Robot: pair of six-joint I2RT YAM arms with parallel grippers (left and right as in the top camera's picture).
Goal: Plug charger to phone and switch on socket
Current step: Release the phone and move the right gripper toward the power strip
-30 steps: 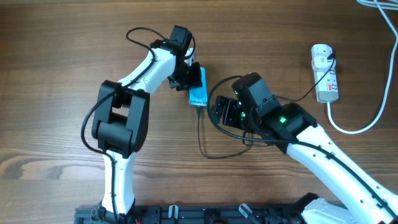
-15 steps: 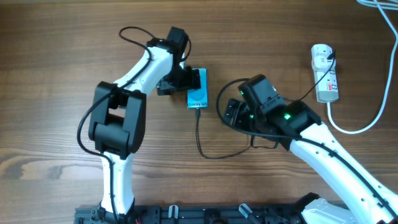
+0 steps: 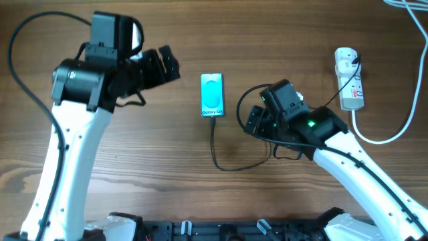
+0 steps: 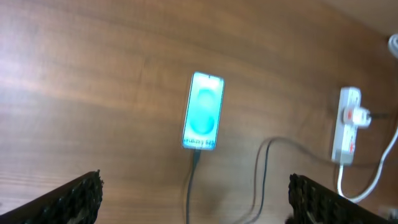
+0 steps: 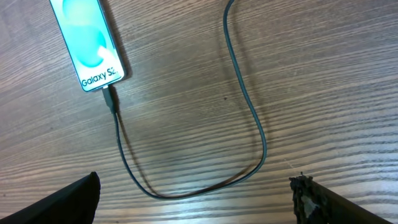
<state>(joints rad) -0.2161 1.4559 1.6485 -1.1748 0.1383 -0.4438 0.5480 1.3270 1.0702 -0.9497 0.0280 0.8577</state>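
Observation:
The phone [image 3: 212, 95] lies flat on the wooden table with its turquoise screen up, and only the cable's connector touches it. It shows too as the phone [image 4: 203, 111] in the left wrist view and the phone [image 5: 87, 40] in the right wrist view. The charger's thin black cable [image 3: 217, 155] has its connector [image 5: 110, 98] in the phone's lower edge. The cable loops right and runs to the white socket [image 3: 349, 79] at the far right. My left gripper [image 3: 174, 65] is open, well left of the phone. My right gripper [image 3: 249, 120] is open over the cable loop [image 5: 252, 118].
A thick white cable [image 3: 401, 127] curves from the socket along the right edge. Another white cable [image 3: 408, 10] crosses the top right corner. A black rail [image 3: 221, 231] runs along the near edge.
My left gripper opened, let go of the phone and swung back to the left. The phone now lies free. The right gripper shifted slightly right.

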